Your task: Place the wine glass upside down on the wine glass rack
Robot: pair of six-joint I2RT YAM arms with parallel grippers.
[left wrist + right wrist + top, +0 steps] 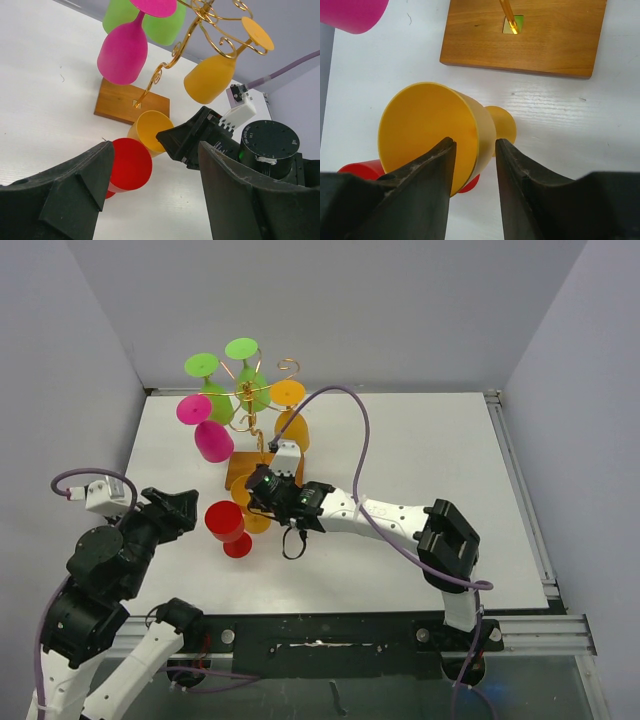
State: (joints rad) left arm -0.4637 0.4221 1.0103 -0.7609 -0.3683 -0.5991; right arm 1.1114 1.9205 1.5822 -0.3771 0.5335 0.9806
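The gold wire wine glass rack (250, 418) stands at the back on its wooden base (240, 469), with green, pink and orange glasses hanging upside down on it. An orange wine glass (430, 127) stands upright in front of the base. My right gripper (475, 142) straddles its rim, one finger inside the bowl and one against the outer wall, with a narrow gap. In the top view the right gripper (262, 485) sits over this glass (252, 517). A red wine glass (226, 524) stands beside it. My left gripper (185, 508) is open and empty, just left of the red glass (129, 164).
The rack's base (545, 40) lies just beyond the upright orange glass. Hanging pink (122, 52) and orange (210, 77) bowls are above and behind it. A purple cable (365, 455) arches over the right arm. Walls close in the table's back and sides.
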